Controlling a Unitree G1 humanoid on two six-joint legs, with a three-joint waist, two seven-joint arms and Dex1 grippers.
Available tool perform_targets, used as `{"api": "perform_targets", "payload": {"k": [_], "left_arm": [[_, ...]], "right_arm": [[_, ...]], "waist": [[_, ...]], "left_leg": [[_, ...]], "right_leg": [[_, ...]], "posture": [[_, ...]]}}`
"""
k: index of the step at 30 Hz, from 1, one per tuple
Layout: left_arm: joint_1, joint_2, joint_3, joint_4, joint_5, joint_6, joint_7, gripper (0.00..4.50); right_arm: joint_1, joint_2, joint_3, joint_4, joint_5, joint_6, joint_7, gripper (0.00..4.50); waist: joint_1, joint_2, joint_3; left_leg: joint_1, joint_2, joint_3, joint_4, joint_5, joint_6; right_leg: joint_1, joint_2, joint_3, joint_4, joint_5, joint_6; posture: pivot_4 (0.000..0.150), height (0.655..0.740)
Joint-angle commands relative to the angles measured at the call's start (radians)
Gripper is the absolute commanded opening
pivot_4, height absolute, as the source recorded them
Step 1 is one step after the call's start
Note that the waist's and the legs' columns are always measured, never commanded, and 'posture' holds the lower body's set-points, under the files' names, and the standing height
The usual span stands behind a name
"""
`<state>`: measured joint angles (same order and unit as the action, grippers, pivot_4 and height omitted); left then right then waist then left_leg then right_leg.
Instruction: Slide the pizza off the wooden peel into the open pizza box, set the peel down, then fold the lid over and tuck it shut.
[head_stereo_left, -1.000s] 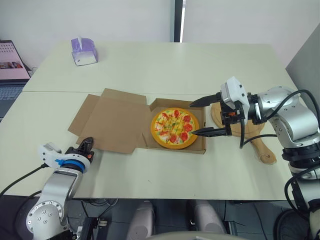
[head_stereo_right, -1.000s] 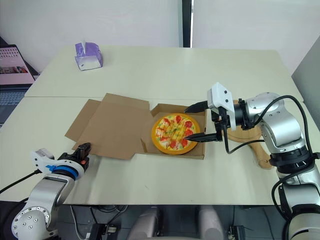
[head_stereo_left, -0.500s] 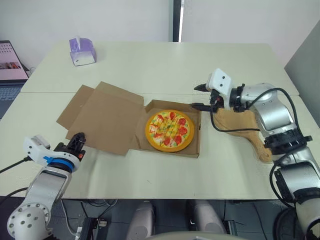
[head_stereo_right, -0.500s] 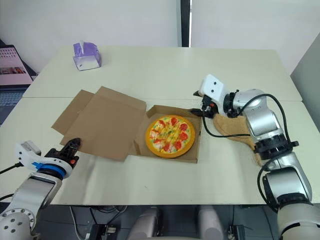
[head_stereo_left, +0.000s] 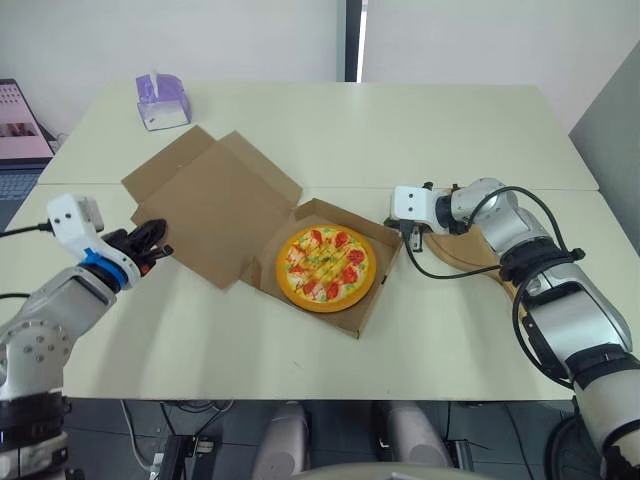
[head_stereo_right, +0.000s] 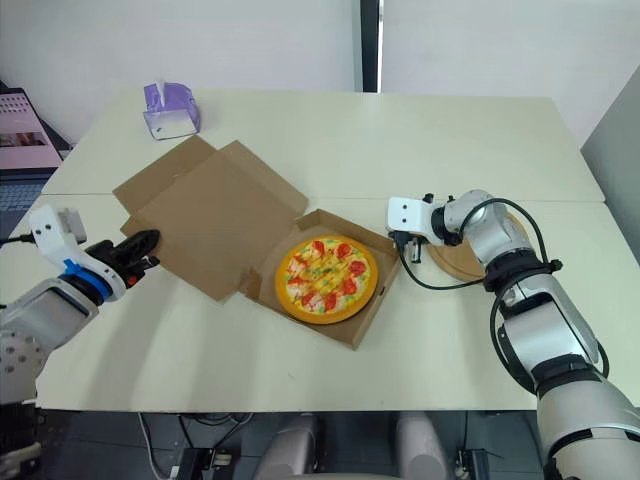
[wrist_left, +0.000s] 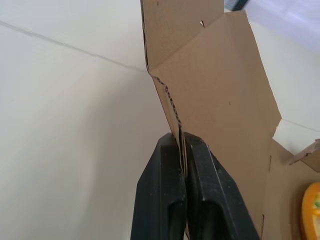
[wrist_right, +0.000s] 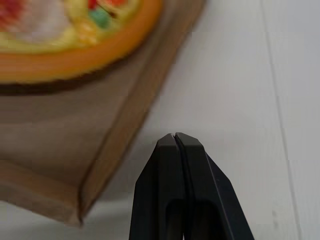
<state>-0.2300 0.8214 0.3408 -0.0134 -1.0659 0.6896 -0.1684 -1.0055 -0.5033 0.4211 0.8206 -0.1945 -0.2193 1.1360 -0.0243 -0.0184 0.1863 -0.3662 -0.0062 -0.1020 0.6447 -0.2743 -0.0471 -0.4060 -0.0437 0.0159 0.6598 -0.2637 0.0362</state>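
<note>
Brown cardboard is spreading across the pale worktop (head_stereo_left: 470, 130): the pizza box (head_stereo_left: 381, 288) is lying open and turned at a slant. Its long axis is running from the lid (head_stereo_left: 215, 205) at the far left to the tray at the near right. The pizza (head_stereo_left: 323, 267) is sitting inside the tray, round and orange-rimmed, with red toppings.

The head views are giving the whole layout. The left gripper (head_stereo_left: 160, 248) is meeting the lid's near-left edge, and the right gripper (head_stereo_left: 405, 232) is sitting at the tray's right corner. The wooden peel (head_stereo_right: 462, 262) is lying flat on the worktop just right of the box. The right forearm is crossing over it, so its handle is mostly hidden.

The left wrist view is adding what those views cannot resolve. The left fingers (wrist_left: 165, 175) are pinching the lid's cardboard edge between them, beside a perforated fold line where a side flap is branching off.

The right wrist view is showing the right fingers (wrist_right: 197, 180) pressed together and holding nothing. They are just outside the tray's low wall, with the pizza's rim beyond it. Whether their tips are touching the worktop cannot be told.

Far off at the left, a purple tissue box (head_stereo_left: 163, 100) is standing on the worktop, just beyond the box's lid. A laptop (head_stereo_left: 18, 135) is sitting beyond the worktop's left edge.
</note>
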Motion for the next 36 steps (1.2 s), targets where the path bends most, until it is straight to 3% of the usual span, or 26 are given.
{"api": "perform_targets", "payload": {"k": [1, 8, 14, 21, 26, 30, 36], "left_arm": [[-0.107, 0.021, -0.094, 0.065, 0.115, -0.029, -0.238, 0.0], [-0.365, -0.043, -0.237, 0.34, 0.37, -0.213, -0.582, 0.0], [-0.607, -0.133, -0.346, 0.62, 0.59, -0.417, -0.785, 0.0], [-0.788, -0.211, -0.357, 0.828, 0.725, -0.626, -0.929, 0.0], [-0.808, -0.222, -0.332, 0.822, 0.767, -0.706, -0.954, 0.0], [-0.769, -0.217, -0.293, 0.75, 0.767, -0.734, -0.916, 0.0], [-0.655, -0.225, -0.244, 0.559, 0.743, -0.707, -0.851, 0.0]], "right_arm": [[0.08, -0.059, -0.046, -0.209, 0.088, 0.068, 0.138, 0.03], [0.333, -0.186, -0.102, -0.7, 0.199, 0.36, 0.214, 0.03], [0.509, -0.257, -0.148, -1.028, 0.264, 0.605, 0.174, 0.03], [0.589, -0.248, -0.169, -1.193, 0.313, 0.761, 0.08, 0.03], [0.543, -0.211, -0.258, -1.118, 0.316, 0.781, -0.064, 0.03], [0.488, -0.162, -0.372, -1.071, 0.385, 0.821, -0.15, 0.9], [0.361, -0.05, -0.515, -0.976, 0.464, 0.895, -0.33, 3.13]], "waist": [[0.003, 0.0, 0.0], [0.013, 0.0, 0.0], [0.022, 0.0, 0.0], [0.015, -0.001, 0.001], [0.006, -0.001, 0.001], [-0.003, -0.001, 0.001], [-0.008, -0.001, 0.001]], "left_leg": [[0.0, 0.0, -0.001, 0.0, 0.0, 0.0], [0.0, -0.001, -0.003, 0.001, 0.0, 0.0], [-0.001, -0.001, -0.003, 0.002, 0.0, 0.0], [-0.002, -0.001, -0.003, 0.002, 0.0, 0.0], [-0.002, -0.001, -0.003, 0.002, 0.0, 0.0], [-0.002, -0.001, -0.004, 0.002, 0.0, 0.0], [-0.002, 0.0, -0.004, 0.002, 0.0, 0.0]], "right_leg": [[0.0, 0.0, 0.0, 0.0, 0.0, 0.0], [0.0, 0.0, -0.001, 0.001, 0.0, 0.0], [0.001, 0.0, -0.002, 0.002, 0.0, 0.0], [0.0, 0.0, -0.002, 0.001, 0.0, 0.001], [0.0, 0.0, -0.002, 0.002, 0.0, 0.001], [0.0, 0.0, -0.002, 0.002, 0.0, 0.001], [-0.001, 0.001, -0.001, 0.003, 0.0, 0.001]], "posture": [[0.15, 0.74], [0.15, 0.74], [0.15, 0.74], [0.15, 0.74], [0.15, 0.74], [0.15, 0.74], [0.15, 0.74]]}}
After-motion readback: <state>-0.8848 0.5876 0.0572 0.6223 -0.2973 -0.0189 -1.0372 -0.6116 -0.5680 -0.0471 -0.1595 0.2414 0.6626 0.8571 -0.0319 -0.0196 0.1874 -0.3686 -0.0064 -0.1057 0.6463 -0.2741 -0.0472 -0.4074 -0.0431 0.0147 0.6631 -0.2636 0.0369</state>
